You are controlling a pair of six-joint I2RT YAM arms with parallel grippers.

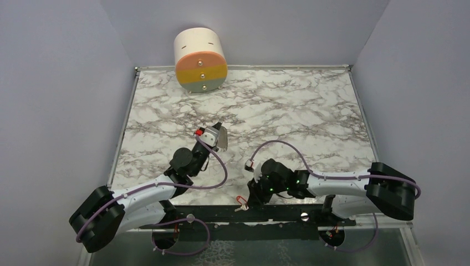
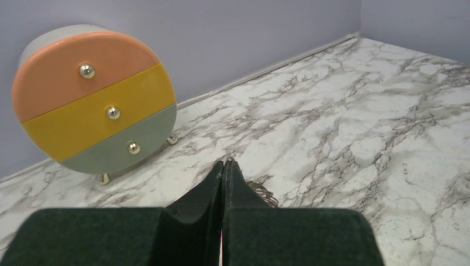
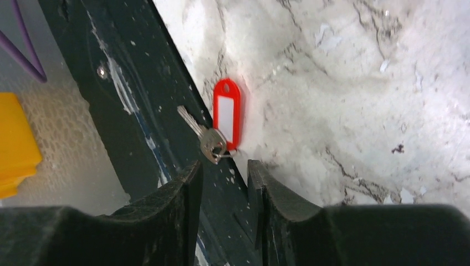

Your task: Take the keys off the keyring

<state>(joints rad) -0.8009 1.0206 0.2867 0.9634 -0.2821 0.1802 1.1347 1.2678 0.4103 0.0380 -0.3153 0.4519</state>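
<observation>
Black fingers [image 3: 188, 191] of the right gripper [image 3: 224, 170] fill the bottom of the right wrist view, spread apart with a clear gap between them and nothing held. Just beyond that gap lies the task's thing: a silver key [image 3: 202, 133] joined by a thin keyring [image 3: 223, 153] to a red tag [image 3: 226, 113] with a white label window. The bunch straddles the near edge of the marble table [image 3: 360, 83]. The tag rests on the marble, while the key's blade runs out over the dark strip [image 3: 127, 111] along that edge.

From the overhead camera the right gripper [image 1: 252, 193] hangs low just beside the bunch, between the two arm bases. The left gripper [image 1: 215, 135] sits farther out over the middle of the table, well apart from the key. Its jaws are pressed together, and its own camera shows nothing between them (a small brownish patch beside the tips is too unclear to name). It faces a round drawer cabinet [image 2: 94, 100] with pink, yellow and grey fronts, standing against the back wall.

As for progress, I judge the job hardly begun. Only one key shows, and it is on the ring with the tag. Grasping the bunch, steadying the ring and working the key off all remain to be done.
</observation>
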